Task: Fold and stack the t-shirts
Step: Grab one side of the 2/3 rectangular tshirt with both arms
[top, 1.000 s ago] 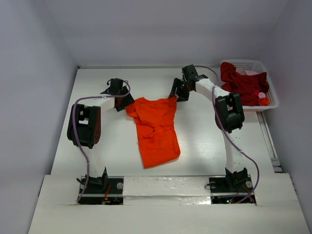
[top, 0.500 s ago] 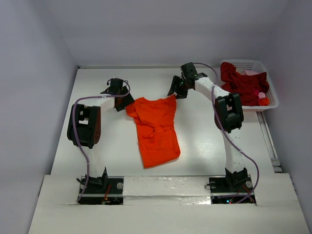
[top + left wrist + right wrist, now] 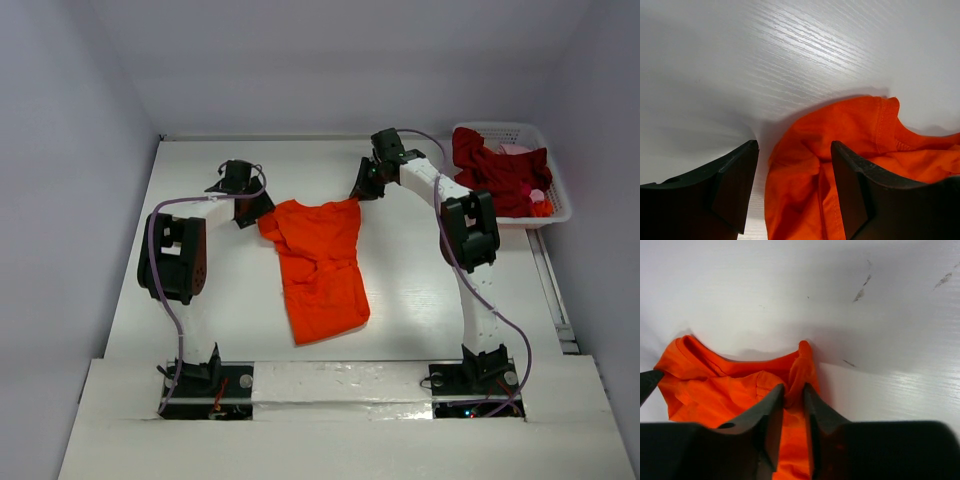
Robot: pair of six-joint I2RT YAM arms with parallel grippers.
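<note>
The orange t-shirt point(image 3: 320, 265) lies crumpled in the middle of the desk, its collar end toward the far edge and its hem trailing toward the near edge. The other t-shirts point(image 3: 500, 170), dark red with a bit of pink, are heaped in the white basket point(image 3: 557, 190) at the far right corner.

The step in hand looks like spreading the shirt flat before any fold, with each arm taking one top corner. The right gripper point(image 3: 794, 396) has its jaws drawn close together, pinching a raised ridge of orange cloth at the shirt's far right corner. The left gripper point(image 3: 795, 165) stands at the far left corner with its jaws spread wide. A bunched shoulder lies between them, though whether the fingers touch the cloth is hard to tell from the wrist view.

The next move probably calls for the left jaws to close on that bunch. Both arms could then lift and draw apart to pull out the wrinkles.
</note>
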